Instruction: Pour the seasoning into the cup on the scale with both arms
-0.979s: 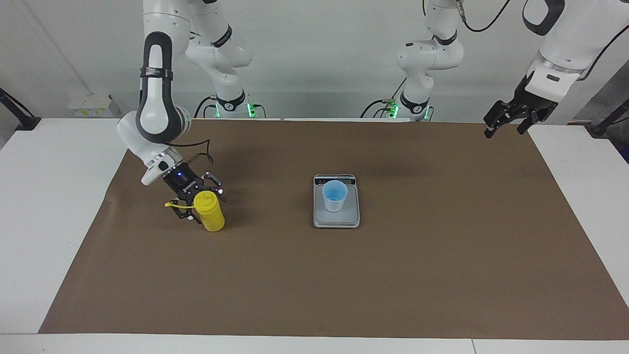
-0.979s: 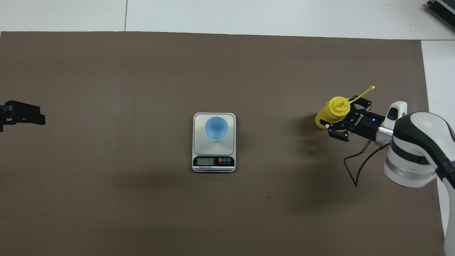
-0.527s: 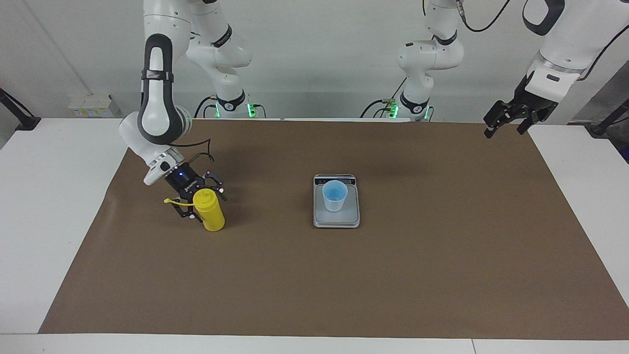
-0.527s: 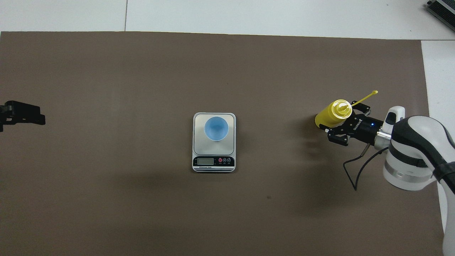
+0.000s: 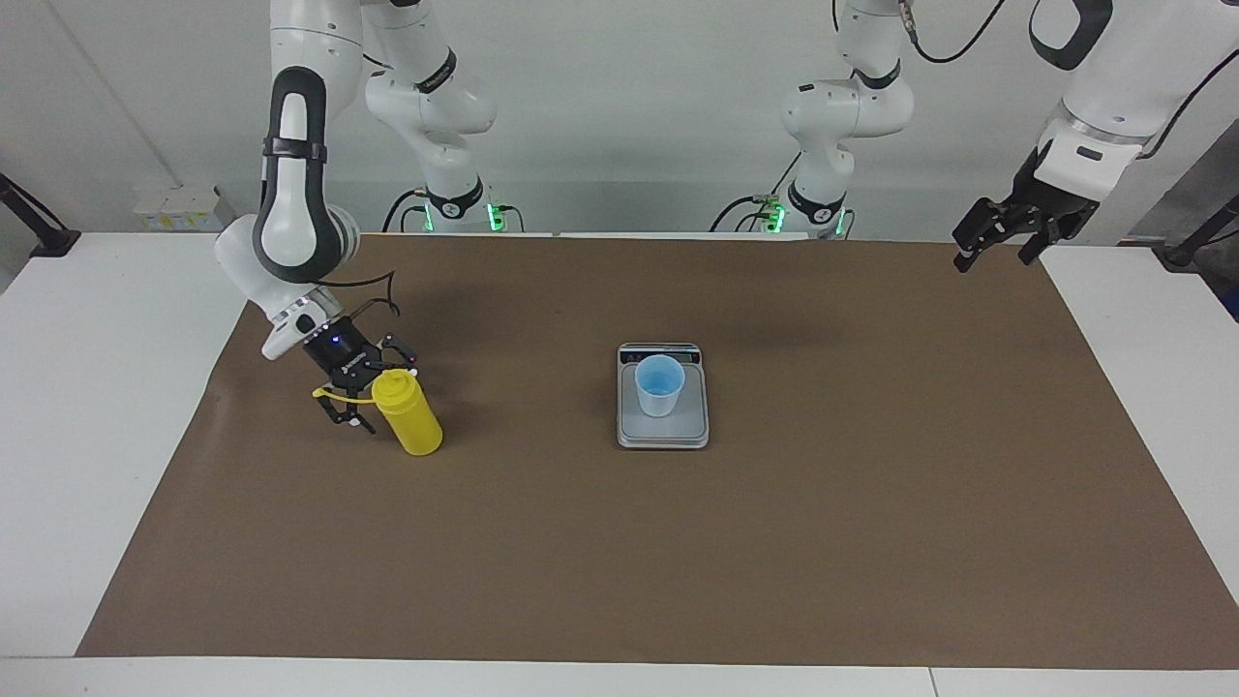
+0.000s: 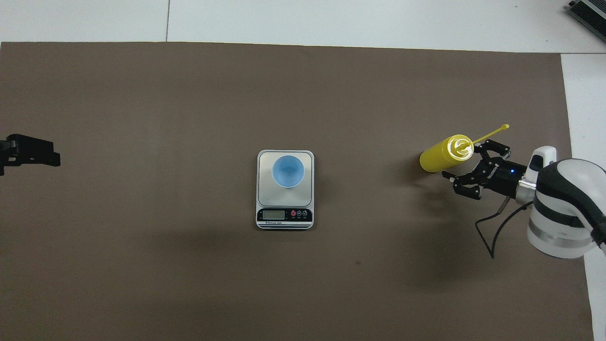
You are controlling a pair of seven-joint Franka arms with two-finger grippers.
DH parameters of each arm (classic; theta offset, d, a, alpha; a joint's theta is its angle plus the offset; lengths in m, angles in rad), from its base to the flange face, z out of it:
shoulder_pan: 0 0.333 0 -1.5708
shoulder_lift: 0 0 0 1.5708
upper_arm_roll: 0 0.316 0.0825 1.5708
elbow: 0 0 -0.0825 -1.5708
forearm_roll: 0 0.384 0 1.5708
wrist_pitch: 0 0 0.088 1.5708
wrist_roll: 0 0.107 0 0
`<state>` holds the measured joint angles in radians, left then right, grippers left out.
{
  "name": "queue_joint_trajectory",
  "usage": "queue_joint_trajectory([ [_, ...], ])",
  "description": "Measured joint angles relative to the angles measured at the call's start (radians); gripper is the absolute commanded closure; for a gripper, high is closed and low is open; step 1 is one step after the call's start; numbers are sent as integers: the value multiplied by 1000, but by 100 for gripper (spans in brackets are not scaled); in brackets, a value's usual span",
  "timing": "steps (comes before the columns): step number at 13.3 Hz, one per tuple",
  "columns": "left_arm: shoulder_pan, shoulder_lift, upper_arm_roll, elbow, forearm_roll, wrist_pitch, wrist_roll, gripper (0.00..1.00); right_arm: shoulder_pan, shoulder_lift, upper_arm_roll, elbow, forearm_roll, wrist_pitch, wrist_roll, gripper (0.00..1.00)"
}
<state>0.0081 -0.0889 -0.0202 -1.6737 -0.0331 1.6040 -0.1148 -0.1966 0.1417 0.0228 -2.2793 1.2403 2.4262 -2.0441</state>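
Brown paper mat (image 5: 678, 542) is covering most of a white table (image 5: 87, 436); white tabletop is showing at both ends and along the edge farthest from the robots. Plain light wall (image 5: 629, 116) is standing at the robots' end, green lights glowing at the arm bases.

Scale (image 5: 663, 426) is sitting mid-mat, display strip on the edge nearer the robots. Blue cup (image 5: 659, 385) is standing upright on its plate, toward the edge farther from the robots.

Seasoning bottle (image 5: 408, 416) is standing on the mat toward the right arm's end, well apart from the scale, leaning with its top tipped toward the right gripper (image 5: 360, 389). That gripper is sitting low, just beside the bottle's upper half, jaws spread, not pinching it. Can't tell whether a finger is touching the bottle.

Left gripper (image 5: 997, 235) is waiting raised over the mat at the left arm's end, jaws spread, holding nothing.

Facing view only: arm bases, wall, the left gripper whole.

Overhead view only: clear view of scale (image 6: 285, 189) display and buttons, cup (image 6: 288, 171) interior, bottle (image 6: 445, 155) nozzle from above. Left gripper (image 6: 33, 154) is showing there as a dark tip at the frame edge.
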Motion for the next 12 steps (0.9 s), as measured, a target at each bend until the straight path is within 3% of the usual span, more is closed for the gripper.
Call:
queue_joint_trajectory([
  [12, 0, 0, 0, 0, 0, 0, 0, 0, -200, -21, -7, 4, -289, -3, 3, 0],
])
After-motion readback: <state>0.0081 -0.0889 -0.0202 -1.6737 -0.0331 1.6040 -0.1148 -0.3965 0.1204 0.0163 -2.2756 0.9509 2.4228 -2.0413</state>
